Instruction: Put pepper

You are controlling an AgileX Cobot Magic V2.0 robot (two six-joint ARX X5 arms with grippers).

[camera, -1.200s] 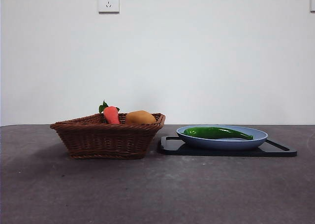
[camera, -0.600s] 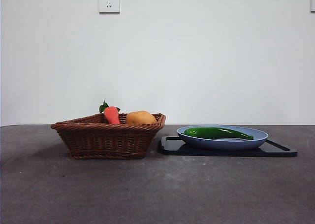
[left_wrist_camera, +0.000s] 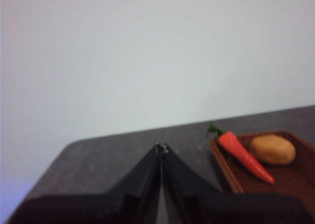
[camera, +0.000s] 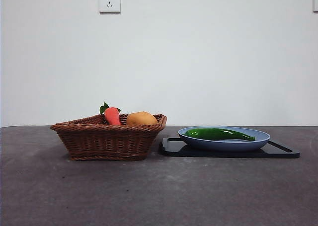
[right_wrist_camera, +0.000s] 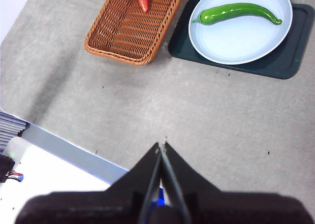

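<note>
The pepper (camera: 219, 134) (right_wrist_camera: 238, 12), long, glossy and green, lies across the blue plate (camera: 198, 139) (right_wrist_camera: 236, 44), which rests on a black tray (camera: 283, 151) (right_wrist_camera: 285, 61). Neither gripper shows in the front view. My right gripper (right_wrist_camera: 162, 146) is shut and empty, high above the table's near side, far from the plate. Also shut and empty, my left gripper (left_wrist_camera: 161, 147) hovers beside the wicker basket (left_wrist_camera: 290, 182), well away from the pepper.
The brown wicker basket (camera: 107, 139) (right_wrist_camera: 128, 37) sits left of the tray and holds a red-orange vegetable with green leaves (camera: 112, 115) (left_wrist_camera: 243, 155) and a rounded orange-yellow fruit (camera: 141, 118) (left_wrist_camera: 272, 149). The table's edge (right_wrist_camera: 74, 150) runs below the right gripper.
</note>
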